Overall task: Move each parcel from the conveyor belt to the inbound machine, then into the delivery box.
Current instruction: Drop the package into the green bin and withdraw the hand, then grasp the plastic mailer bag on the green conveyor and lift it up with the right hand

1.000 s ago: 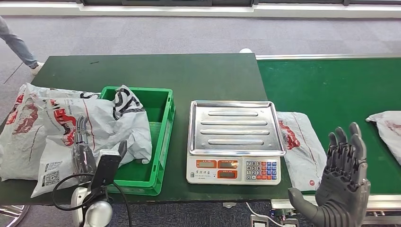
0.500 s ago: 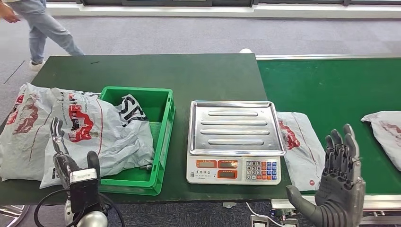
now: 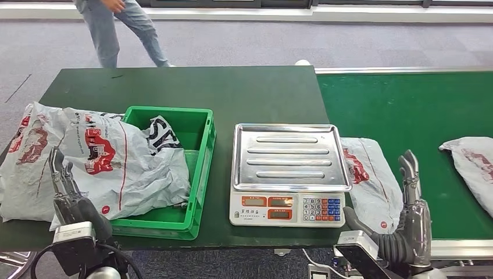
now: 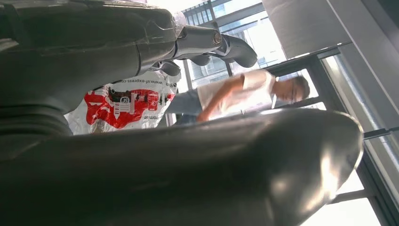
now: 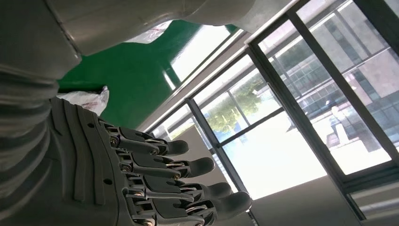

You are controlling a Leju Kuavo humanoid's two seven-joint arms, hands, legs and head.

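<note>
Fingers [image 3: 60,172] of left hand [image 3: 72,200] straight and empty by worktop's [image 3: 232,93] front left corner, clear of parcels [image 3: 110,163] heaped over green delivery box [image 3: 200,168]. Scale [image 3: 289,174] bare at worktop's right end. Right hand [image 3: 410,224] spread, holding nothing, just beside next parcel [image 3: 369,180] at belt's [image 3: 407,104] front edge, probably poised to pick.
</note>
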